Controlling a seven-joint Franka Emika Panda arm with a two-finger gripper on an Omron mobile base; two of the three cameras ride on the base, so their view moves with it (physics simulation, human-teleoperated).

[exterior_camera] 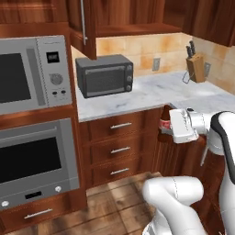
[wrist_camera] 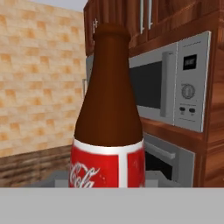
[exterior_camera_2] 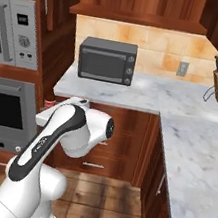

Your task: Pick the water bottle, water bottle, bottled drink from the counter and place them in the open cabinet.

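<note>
The bottled drink (wrist_camera: 109, 131), a slim brown bottle with a red label, stands upright and close in the hand view. In the left base view the bottled drink (exterior_camera: 164, 120) hangs in front of the drawers, just below the counter (exterior_camera: 151, 94) edge, and my gripper (exterior_camera: 166, 125) is shut on it. A sliver of its red label (exterior_camera_2: 49, 104) peeks out behind my arm in the right base view. The open cabinet (exterior_camera: 137, 28) with its bare shelf (exterior_camera_2: 137, 18) is above the counter. The water bottles are out of view.
A black toaster oven (exterior_camera: 104, 75) sits at the back of the counter under the cabinet. A knife block (exterior_camera: 196, 67) stands at the far right corner. The cabinet's open door (exterior_camera: 85, 27) juts out above. A built-in microwave (exterior_camera: 32, 75) and oven (exterior_camera: 32, 160) fill the wall on the left.
</note>
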